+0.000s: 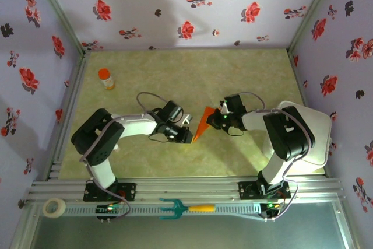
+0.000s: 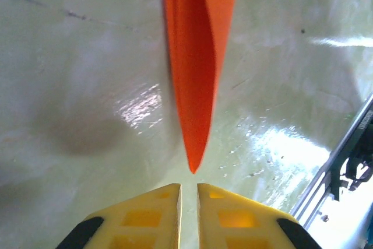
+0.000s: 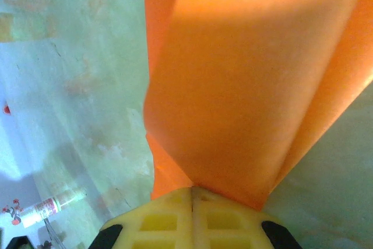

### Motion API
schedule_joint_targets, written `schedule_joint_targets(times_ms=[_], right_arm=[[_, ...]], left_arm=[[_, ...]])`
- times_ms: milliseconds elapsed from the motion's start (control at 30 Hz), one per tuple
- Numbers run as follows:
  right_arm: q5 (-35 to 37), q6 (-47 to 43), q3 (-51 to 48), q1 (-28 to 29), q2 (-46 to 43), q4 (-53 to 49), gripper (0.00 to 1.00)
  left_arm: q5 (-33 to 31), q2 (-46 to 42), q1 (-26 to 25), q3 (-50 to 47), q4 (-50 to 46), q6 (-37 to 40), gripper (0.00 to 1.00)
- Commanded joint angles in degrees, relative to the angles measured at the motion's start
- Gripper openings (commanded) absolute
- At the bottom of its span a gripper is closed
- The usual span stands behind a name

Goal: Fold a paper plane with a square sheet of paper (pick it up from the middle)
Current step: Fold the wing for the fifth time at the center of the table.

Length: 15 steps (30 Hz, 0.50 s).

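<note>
Right wrist view showed the right claw (image 3: 192, 192) clamped on the folded paper (image 3: 250, 86) over the counter (image 3: 70, 86), the left claw (image 2: 189, 193) barely parted, empty at its tip, probably mid-fold and needing a fresh pinch.

There are one paper (image 1: 201, 124), one bottle (image 1: 106, 78), one tape roll (image 1: 55, 207), one fork (image 1: 185, 207) and two grippers: a left gripper (image 1: 187, 136) and a right gripper (image 1: 214, 115).

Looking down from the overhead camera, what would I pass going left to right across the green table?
orange-capped bottle → left gripper → orange paper plane → right gripper
</note>
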Motion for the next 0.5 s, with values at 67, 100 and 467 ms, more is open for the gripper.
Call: schedule_joint_targets(times_ms=[67,100,467], right_arm=[[6.1,-0.8,-0.6,-0.5,2.8,-4.8,0.04],[6.1,-0.8,-0.7,-0.5,2.8,-4.8,0.04],[6.1,-0.7,-0.8,-0.5,3.0,-4.6,0.04]], left_arm=[[-0.6,-1.0,-0.4,3.7,-0.5,-1.4,0.09],[-0.2,-0.4,-0.5,4.6,0.6,-2.0,0.07],[5.0,10.9,-2.1,15.8,3.5,-2.9,0.01]])
